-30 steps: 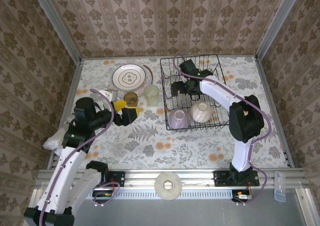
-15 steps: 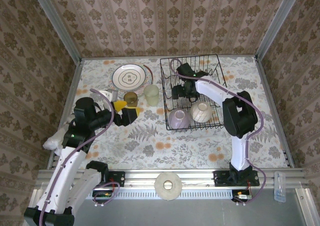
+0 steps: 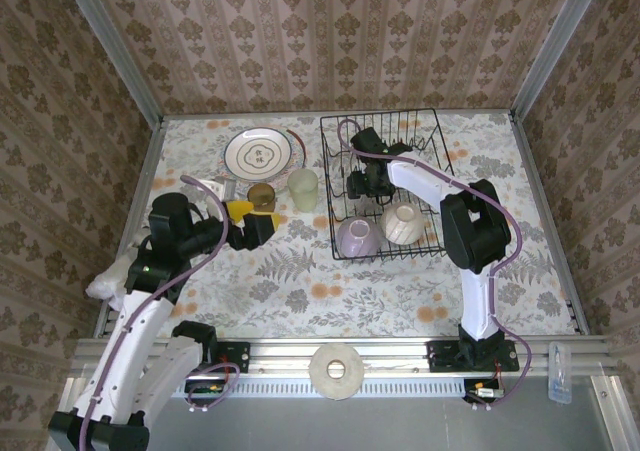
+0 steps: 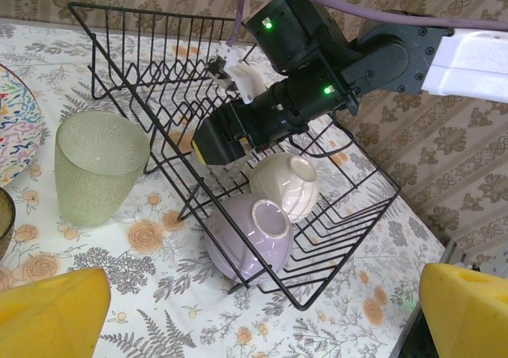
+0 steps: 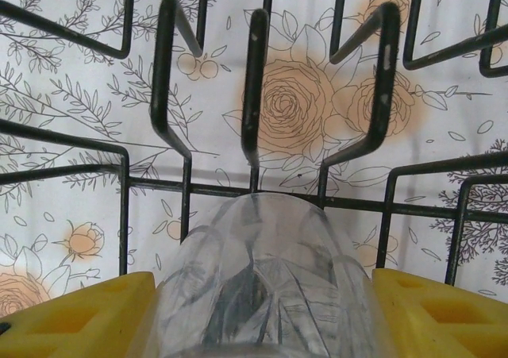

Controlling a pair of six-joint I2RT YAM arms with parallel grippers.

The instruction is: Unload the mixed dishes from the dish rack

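A staged robot test cell rather than a real home: patterned wallpaper panels (image 3: 330,31) sit in bare aluminium framing (image 3: 108,43), a floral tablecloth (image 3: 300,291) covers the table, and robot arms (image 3: 480,301) are bolted to an aluminium rail (image 3: 280,356).

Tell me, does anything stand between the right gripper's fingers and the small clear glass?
Nothing visible does. The small clear glass sits directly between the yellow fingers of the right gripper; the prongs of the dish rack stand beyond it.

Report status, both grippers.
Left gripper open, empty. Right gripper straddling small clear glass in dish rack, grip unconfirmed. Upright prongs just past it.
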